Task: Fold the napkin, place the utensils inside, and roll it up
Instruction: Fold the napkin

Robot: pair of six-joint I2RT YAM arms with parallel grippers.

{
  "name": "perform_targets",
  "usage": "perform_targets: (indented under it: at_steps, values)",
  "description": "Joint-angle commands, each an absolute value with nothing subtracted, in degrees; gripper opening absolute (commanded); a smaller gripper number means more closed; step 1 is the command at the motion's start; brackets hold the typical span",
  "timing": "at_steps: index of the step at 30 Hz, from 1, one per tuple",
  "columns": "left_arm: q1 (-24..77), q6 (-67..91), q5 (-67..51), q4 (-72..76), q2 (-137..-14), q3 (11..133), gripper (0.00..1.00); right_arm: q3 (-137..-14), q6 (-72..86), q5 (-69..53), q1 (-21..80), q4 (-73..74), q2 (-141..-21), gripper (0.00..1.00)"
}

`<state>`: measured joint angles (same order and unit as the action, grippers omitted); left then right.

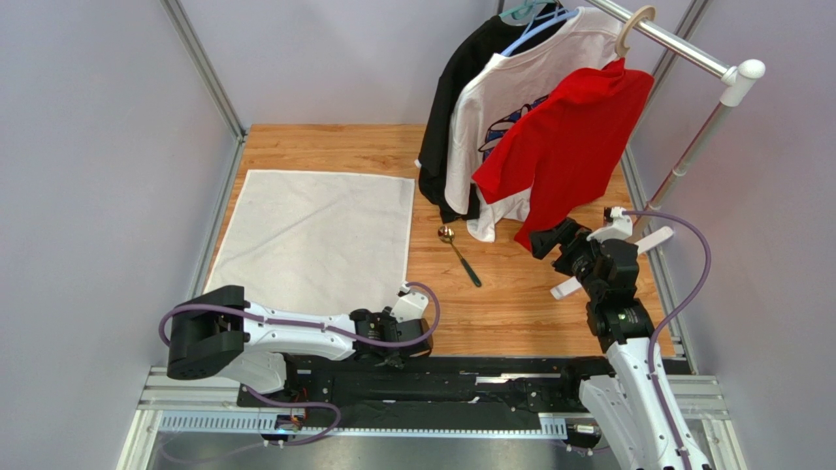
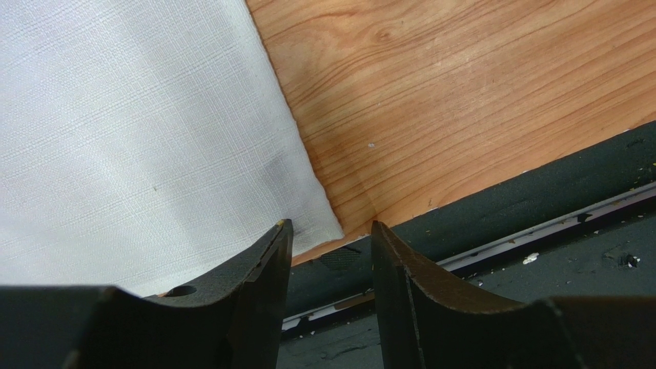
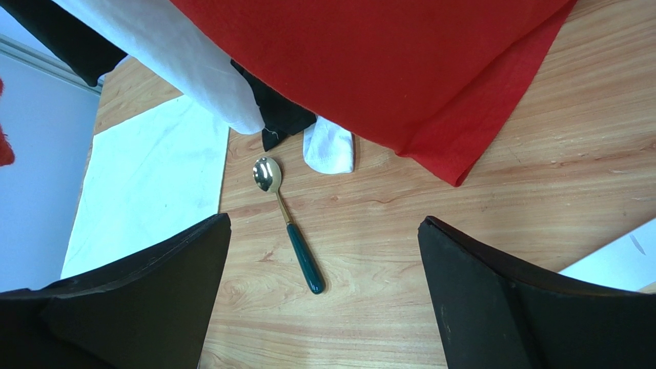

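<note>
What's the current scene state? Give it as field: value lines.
napkin: spread flat, unfolded, on the left part of the table
spoon: on bare wood right of the napkin, apart from it, bowl pointing away from the arms
left end effector: open, at the napkin's near right corner, holding nothing
right end effector: open wide, raised to the right of the spoon, holding nothing
rack: black, white and red shirts hanging at far right
task progress: no fold yet
</note>
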<state>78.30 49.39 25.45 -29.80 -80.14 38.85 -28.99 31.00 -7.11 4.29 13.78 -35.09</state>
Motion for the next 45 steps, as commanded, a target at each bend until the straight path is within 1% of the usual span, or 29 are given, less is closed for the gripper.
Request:
perform_targets:
  at_steps: [1,5,7,13,14,16,20,22,27,28,29,31,32,34,40,45]
  values:
    - [78.3,48.2,28.0,-29.2,-79.9,40.0,0.50,-31.0,29.7,-7.4,4.1,14.0,-34.5,0.97]
    - [78.3,48.8,27.9,-29.1,-79.8,39.2,0.47,-31.3,29.4,-7.1,4.1,14.4,-34.2,0.97]
    - [78.4,48.8,27.9,-28.7,-79.5,38.8,0.43,-31.3,29.4,-7.1,4.1,14.5,-34.0,0.97]
    - [78.4,49.2,27.4,-27.8,-80.0,38.1,0.39,-31.5,29.1,-6.9,4.1,15.0,-33.8,0.97]
    - [78.3,49.3,27.3,-27.3,-80.1,38.1,0.36,-31.5,29.0,-6.8,4.1,14.9,-33.8,0.97]
    - [78.4,49.7,26.9,-27.1,-80.2,37.5,0.36,-31.6,28.9,-6.7,4.0,15.3,-33.8,0.97]
    - [78.3,50.6,26.9,-27.1,-80.6,37.1,0.32,-31.6,28.7,-6.4,4.1,15.4,-33.6,0.97]
    - [78.4,50.9,26.6,-26.8,-80.8,36.7,0.32,-31.8,28.7,-6.4,4.1,15.5,-33.5,0.97]
    - [78.4,51.6,25.5,-25.8,-82.9,36.4,0.26,-31.8,28.6,-6.3,4.1,15.7,-33.3,0.97]
    - [78.4,51.8,25.4,-25.8,-83.4,36.5,0.23,-31.9,28.6,-6.2,4.1,15.7,-33.2,0.97]
    - [78.4,51.9,25.4,-26.1,-84.4,36.6,0.17,-31.8,28.5,-6.2,4.1,15.8,-33.2,0.97]
    - [78.4,52.1,25.3,-26.5,-85.3,37.2,0.13,-31.9,28.5,-6.1,4.1,15.9,-33.1,0.97]
    - [78.4,52.0,25.2,-26.6,-86.0,37.4,0.08,-31.9,28.4,-6.0,4.1,15.9,-33.0,0.97]
    - [78.4,51.9,24.9,-26.6,-86.7,38.0,0.01,-31.9,28.4,-6.0,4.0,15.9,-33.1,0.97]
    - [78.4,47.2,23.6,-24.6,-86.5,41.3,0.00,-31.9,28.4,-5.4,4.1,16.0,-33.1,0.97]
    - [78.4,41.6,21.0,-19.9,-86.6,44.4,0.00,-31.8,28.3,-4.8,4.1,15.9,-33.1,0.97]
